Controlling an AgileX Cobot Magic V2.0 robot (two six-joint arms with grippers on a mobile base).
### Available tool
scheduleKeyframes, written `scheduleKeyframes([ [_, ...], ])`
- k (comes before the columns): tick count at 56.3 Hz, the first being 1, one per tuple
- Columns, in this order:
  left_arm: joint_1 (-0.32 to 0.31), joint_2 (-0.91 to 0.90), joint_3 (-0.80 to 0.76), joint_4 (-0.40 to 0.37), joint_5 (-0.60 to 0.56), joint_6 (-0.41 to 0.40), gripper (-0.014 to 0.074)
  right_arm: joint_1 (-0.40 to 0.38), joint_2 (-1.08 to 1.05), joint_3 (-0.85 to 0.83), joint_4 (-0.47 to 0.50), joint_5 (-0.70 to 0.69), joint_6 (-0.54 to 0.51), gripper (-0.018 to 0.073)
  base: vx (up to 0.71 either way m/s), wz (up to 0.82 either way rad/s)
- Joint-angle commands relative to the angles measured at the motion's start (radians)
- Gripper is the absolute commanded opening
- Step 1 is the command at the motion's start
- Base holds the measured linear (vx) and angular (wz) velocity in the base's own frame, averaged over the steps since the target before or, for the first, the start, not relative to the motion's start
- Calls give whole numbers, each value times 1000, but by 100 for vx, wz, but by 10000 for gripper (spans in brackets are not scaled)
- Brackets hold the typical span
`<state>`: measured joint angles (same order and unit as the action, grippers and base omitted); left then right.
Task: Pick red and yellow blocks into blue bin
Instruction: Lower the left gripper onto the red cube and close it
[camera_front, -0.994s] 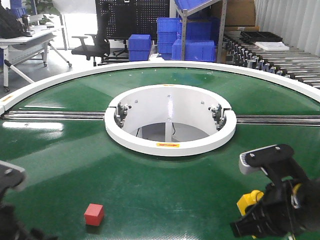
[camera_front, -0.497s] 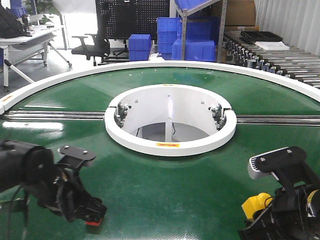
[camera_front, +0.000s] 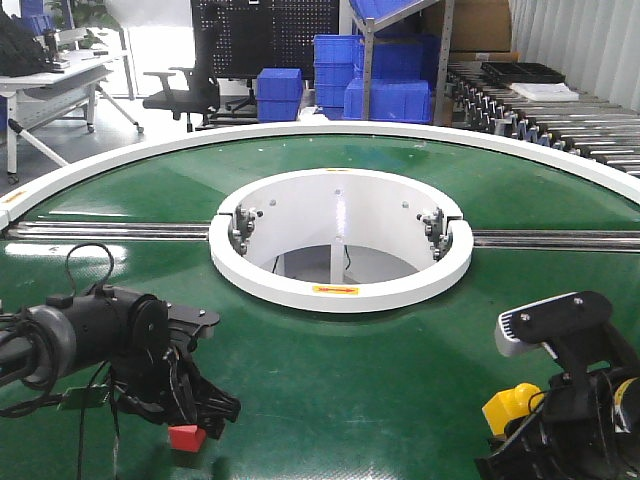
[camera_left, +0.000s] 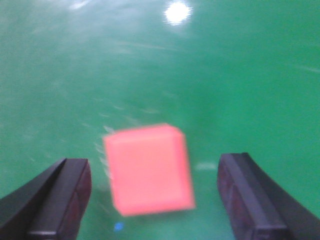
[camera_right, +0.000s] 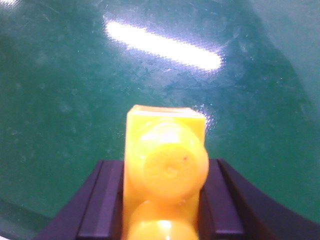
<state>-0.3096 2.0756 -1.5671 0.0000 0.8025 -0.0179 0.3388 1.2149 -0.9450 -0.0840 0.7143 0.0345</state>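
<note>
The red cube (camera_front: 187, 437) lies on the green belt near the front left. In the left wrist view the red cube (camera_left: 149, 167) sits between the two dark fingers (camera_left: 55, 200) of my left gripper (camera_left: 152, 200), with a gap on each side; that gripper is open. My left gripper (camera_front: 197, 420) hangs right over the cube. At the front right, my right gripper (camera_front: 518, 432) is shut on the yellow studded brick (camera_front: 511, 408). Seen from the right wrist, the yellow brick (camera_right: 165, 160) is clamped between the jaws of my right gripper (camera_right: 162, 205). The blue bin is out of view.
A white ring (camera_front: 340, 290) surrounds a round opening at the middle of the green turntable (camera_front: 340, 390). Metal rails (camera_front: 110, 232) run left and right of it. Blue crates (camera_front: 385, 100), a roller conveyor (camera_front: 560, 125) and an office chair (camera_front: 190, 85) stand beyond the table.
My left arm has swung in from the lower left and lowered its open gripper around the red cube. The right gripper with the yellow brick shifted slightly right, then held.
</note>
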Motion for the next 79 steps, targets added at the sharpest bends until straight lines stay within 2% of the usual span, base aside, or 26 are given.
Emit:
scheduleKeyframes([
  [1,5,-32,-39,0,-31,-19,591,1,-27,-29,-9,-63,-7,172,0,0],
  [19,5,-20,-39,-14,-61,-19,547,1,-27,-29,-10,-64,-7,172,0,0],
  [43,5,-78,-39,-12,-31,-15,309,1,-27,-29,-7,-64,-7,172,0,0],
  [59,-11,-346,28,-14,-31,27,278,1,-43,-29,-5,-66,-6,172,0,0],
  [66,-33,-506,153,-14,-56,44,278,1,-85,-16,-2,-78,-11,172,0,0],
  [74,-70,-720,332,-15,-128,45,278,1,-181,90,-2,-157,-14,172,0,0],
  [79,-91,-853,427,-15,-139,43,278,1,-239,137,-2,-159,-14,172,0,0],
])
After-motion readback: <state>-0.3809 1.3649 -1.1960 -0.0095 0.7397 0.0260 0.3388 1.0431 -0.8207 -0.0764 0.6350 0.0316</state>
